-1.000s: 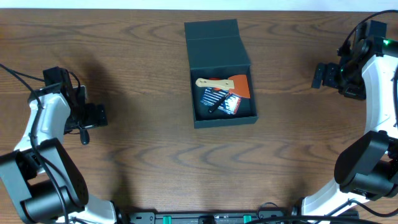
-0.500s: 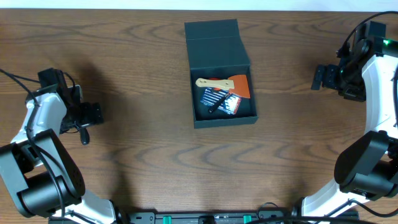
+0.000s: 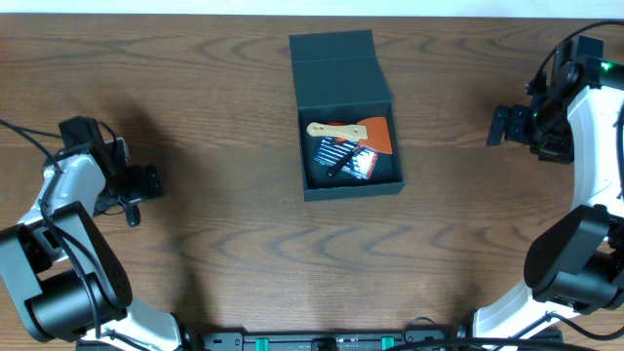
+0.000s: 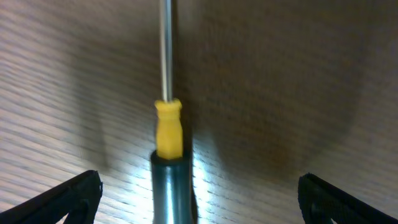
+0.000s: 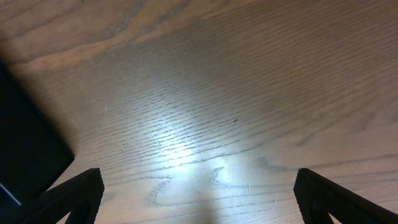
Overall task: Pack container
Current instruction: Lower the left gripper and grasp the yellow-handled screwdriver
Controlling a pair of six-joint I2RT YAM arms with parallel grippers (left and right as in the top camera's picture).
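Note:
The container (image 3: 336, 73), a dark teal-grey box, stands open at the table's back centre with its flap lid folded back. Inside lie a wooden-handled scraper (image 3: 336, 130) with an orange blade and a black-and-white striped pack (image 3: 341, 156). My left gripper (image 3: 148, 181) is open at the far left. In the left wrist view its jaws (image 4: 199, 193) straddle a screwdriver (image 4: 168, 134) with a yellow collar, steel shaft and dark handle, without touching it. My right gripper (image 3: 499, 124) is open and empty over bare wood (image 5: 199, 193), right of the container.
The table is brown wood grain (image 3: 224, 244). A dark edge (image 5: 25, 149) shows at the left of the right wrist view. Cables trail from the left arm (image 3: 29, 122). The arm bases stand at the front corners.
My left gripper has lowered slightly, toward the table top. The right gripper has barely shifted. The container and its contents have not moved.

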